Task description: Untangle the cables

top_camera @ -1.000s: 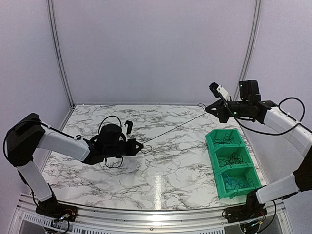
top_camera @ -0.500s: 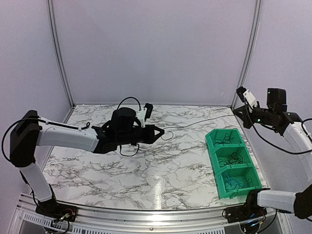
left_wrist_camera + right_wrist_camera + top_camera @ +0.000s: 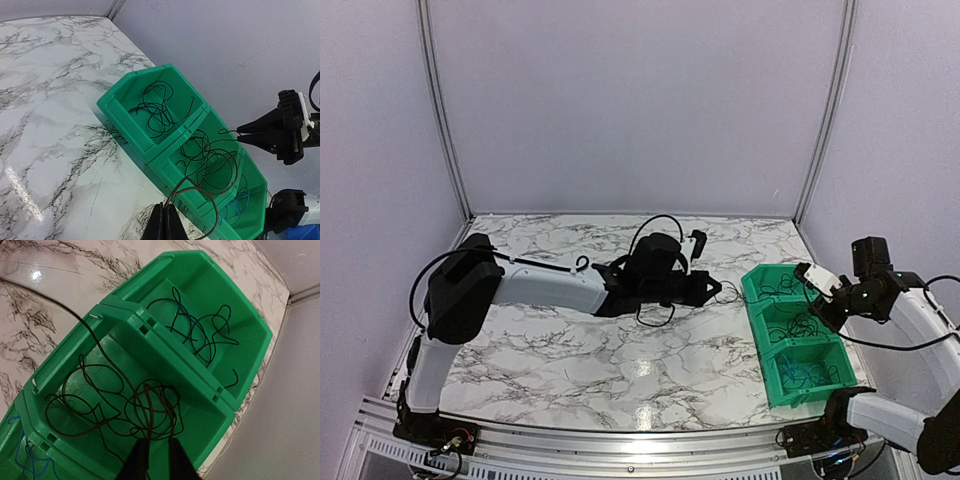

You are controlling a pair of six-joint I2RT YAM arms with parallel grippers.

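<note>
Left gripper [image 3: 164,224] has its fingers pressed together on a dark cable [image 3: 172,195], pinching it low over the table just beside the green bin [image 3: 125,112]. From the pinch the strand arcs up over the bin's rim and into the middle compartment. Right gripper [image 3: 153,460] hangs above that same compartment with its fingers parting around another part of the strand, which drops from them into a loose heap of overlapping loops. From above, the left gripper [image 3: 718,290] sits at the bin's left side and the right gripper [image 3: 823,300] over its right side. The cable is thin, limp and brownish-black. The bin is glossy moulded plastic with three open-topped compartments in a row. Black cables [image 3: 160,112] lie coiled in the compartment farthest from the arm bases, and blue cables [image 3: 234,206] lie in the nearest. The table [image 3: 570,340] is a shiny white surface veined grey like marble, with a bright glare on it. Pale lilac walls [image 3: 640,100] and metal corner posts [image 3: 432,100] close it in.
</note>
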